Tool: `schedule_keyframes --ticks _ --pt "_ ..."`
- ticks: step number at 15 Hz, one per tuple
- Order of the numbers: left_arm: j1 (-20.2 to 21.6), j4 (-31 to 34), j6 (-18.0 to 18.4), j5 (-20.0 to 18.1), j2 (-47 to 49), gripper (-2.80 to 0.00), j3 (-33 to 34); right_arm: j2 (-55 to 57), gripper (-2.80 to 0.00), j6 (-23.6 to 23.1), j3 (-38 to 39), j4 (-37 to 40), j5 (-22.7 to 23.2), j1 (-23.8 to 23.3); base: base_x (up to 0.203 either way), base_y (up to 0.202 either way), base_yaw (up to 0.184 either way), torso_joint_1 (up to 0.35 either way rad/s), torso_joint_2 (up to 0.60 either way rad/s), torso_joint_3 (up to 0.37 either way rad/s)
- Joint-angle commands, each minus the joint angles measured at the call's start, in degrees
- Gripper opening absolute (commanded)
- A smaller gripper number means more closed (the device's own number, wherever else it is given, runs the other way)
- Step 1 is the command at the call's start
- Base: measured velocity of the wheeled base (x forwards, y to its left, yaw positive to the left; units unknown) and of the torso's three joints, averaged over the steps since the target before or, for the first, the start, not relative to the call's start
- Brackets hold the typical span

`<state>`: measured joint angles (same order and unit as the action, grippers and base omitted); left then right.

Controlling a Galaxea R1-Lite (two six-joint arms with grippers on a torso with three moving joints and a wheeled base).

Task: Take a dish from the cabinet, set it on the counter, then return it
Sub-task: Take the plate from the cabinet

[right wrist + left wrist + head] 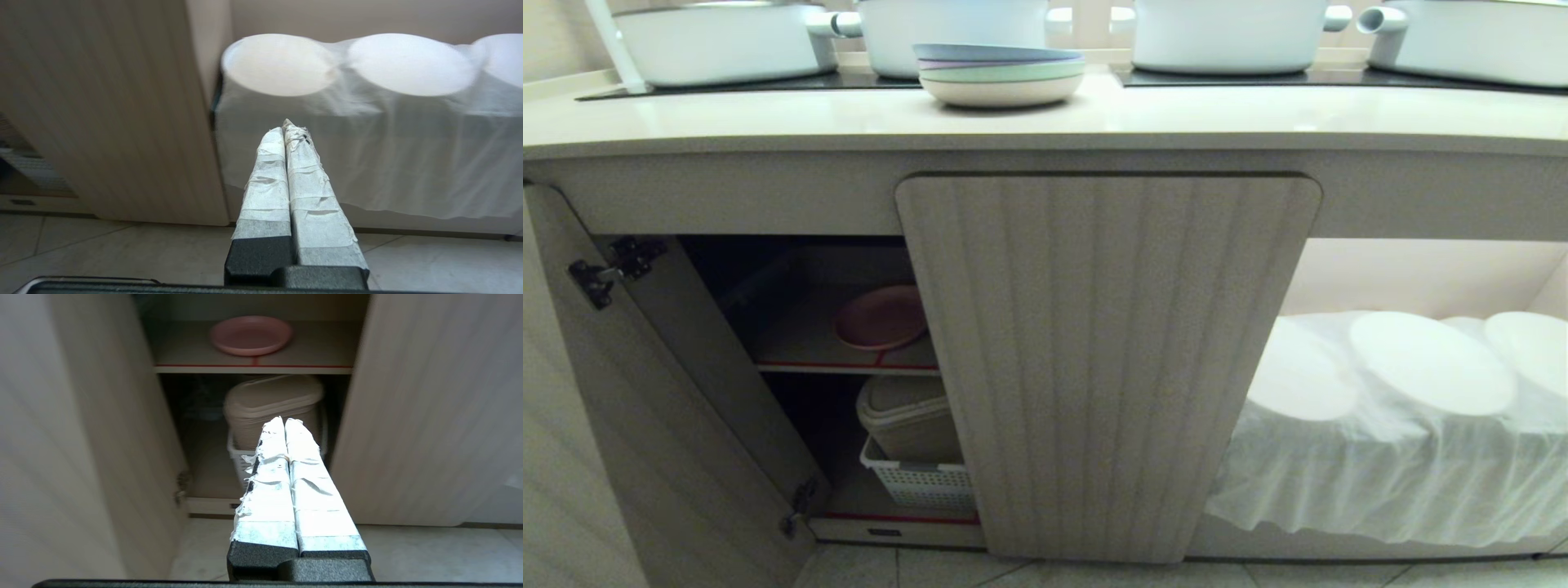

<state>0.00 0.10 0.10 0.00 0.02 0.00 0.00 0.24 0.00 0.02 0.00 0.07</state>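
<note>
The pink dish (880,316) (250,335) lies on the red-edged upper shelf inside the cabinet (1107,359), whose left door (678,425) stands swung open while the fluted right door is closed. The cream counter (1045,114) runs above. My left gripper (284,421) is shut and empty, held well back from the opening and pointing at it. My right gripper (286,127) is also shut and empty, facing the white-draped recess. Neither arm shows in the head view.
A blue-topped stack of pastel plates (999,75) and several white pots (1229,33) stand on the counter. Below the shelf a beige lidded bin (907,416) (271,404) sits in a white basket (923,482). White-draped plates (1429,363) (280,65) fill the recess on the right.
</note>
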Motion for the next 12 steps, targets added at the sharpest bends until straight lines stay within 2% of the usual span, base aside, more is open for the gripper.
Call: schedule_keyframes --ticks 1,8,12 --pt "0.0 0.0 0.0 0.0 0.0 -2.8 0.0 0.0 -2.8 0.0 0.0 0.0 0.0 0.0 0.0 0.194 -0.001 0.005 0.0 0.0" --pt "0.0 0.1 0.1 0.0 0.0 -2.8 0.0 0.0 -2.8 0.0 0.0 0.0 0.0 0.0 0.0 0.185 -0.001 0.002 0.0 0.002" --pt "0.0 0.1 0.1 -0.1 0.0 -2.8 0.0 0.0 -2.8 0.0 0.0 0.0 0.0 0.0 0.0 0.017 -0.001 0.0 0.0 0.0"
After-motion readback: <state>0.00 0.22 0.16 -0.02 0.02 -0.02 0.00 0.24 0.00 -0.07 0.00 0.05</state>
